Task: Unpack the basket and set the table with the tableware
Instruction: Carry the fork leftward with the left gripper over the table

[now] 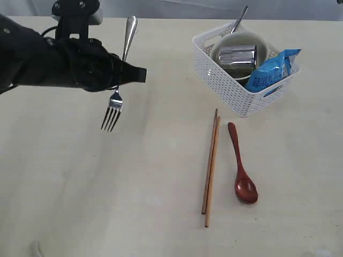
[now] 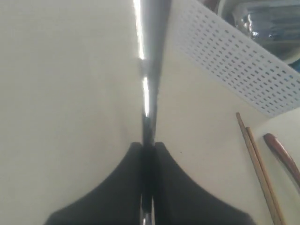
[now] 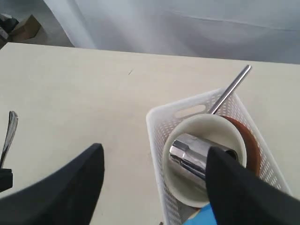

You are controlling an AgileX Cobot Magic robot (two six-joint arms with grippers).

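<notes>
Two matte black fingers (image 2: 117, 187) of the left gripper (image 1: 122, 75) are pinching a slim, shiny steel fork (image 1: 113, 110) above the pale table (image 1: 80, 187). The right gripper (image 3: 154, 157) is standing partly open, looking down on the white perforated basket (image 3: 157, 131) holding a cream bowl (image 3: 187, 129).

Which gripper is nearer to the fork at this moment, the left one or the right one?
Left. The left gripper is shut on the fork, above the table. The right gripper is open, facing the basket, apart from the fork.
</notes>
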